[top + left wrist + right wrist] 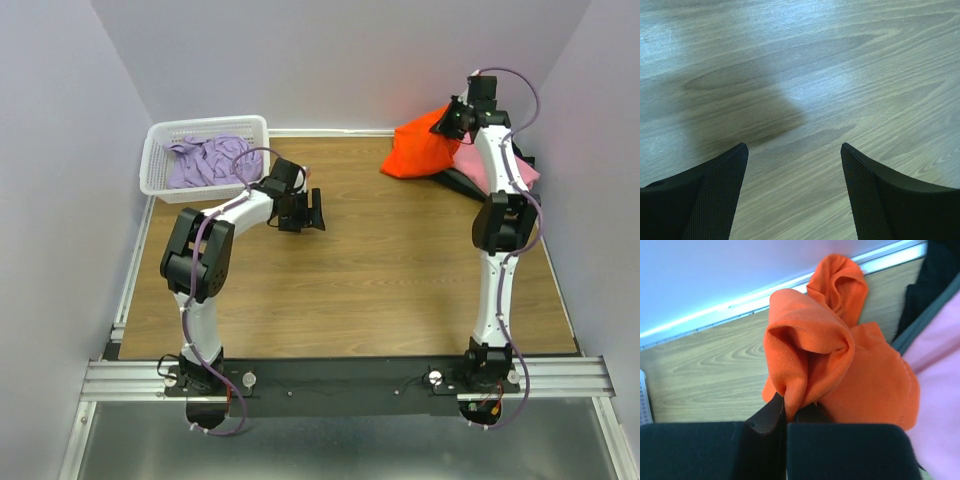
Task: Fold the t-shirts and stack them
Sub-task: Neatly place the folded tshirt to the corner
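Right end effector (455,118), upper right of the top view: jaws pinched tight on a bunched fold of the orange t-shirt (420,150). In the right wrist view the fold rises from between the fingers and fills frame centre. The rest of the orange cloth hangs from the raised jaws near the back wall, overlapping the pink t-shirt (527,172) and a black t-shirt (465,182) at far right.

Left end effector (312,210), left of centre: jaws wide apart, only wood grain between them.

Lavender t-shirt (205,160) lies crumpled in the white basket (205,124), upper left.
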